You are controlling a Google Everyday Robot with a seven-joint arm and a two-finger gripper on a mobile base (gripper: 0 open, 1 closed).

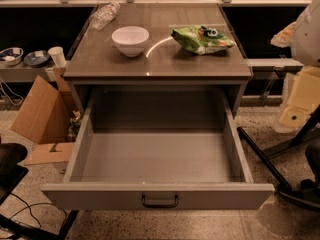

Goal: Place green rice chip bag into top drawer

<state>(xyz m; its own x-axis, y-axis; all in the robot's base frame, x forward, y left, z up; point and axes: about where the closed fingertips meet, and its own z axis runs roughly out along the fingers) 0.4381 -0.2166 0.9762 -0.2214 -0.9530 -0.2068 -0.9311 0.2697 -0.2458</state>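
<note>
You have: green rice chip bag [201, 39], on tabletop [150, 66], 3 o'clock of white bowl [130, 40]; top drawer [100, 196], pulled open; gripper [299, 104], 3 o'clock edge, grip state: you cannot tell.

Far left of the gripper [310, 181], which is showing fairly high at the right edge, 1 white bowl [130, 40] is sitting on the table [150, 66]. 1 clear bottle [104, 15] is lying beyond the bowl, and 1 cardboard box [42, 111] is leaning below.

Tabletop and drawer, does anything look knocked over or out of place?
The bottle lies on its side at the back left of the tabletop, as if tipped over. The bowl stands upright; the chip bag lies flat beside it. The drawer is pulled open and empty. The gripper is at the right edge.
</note>
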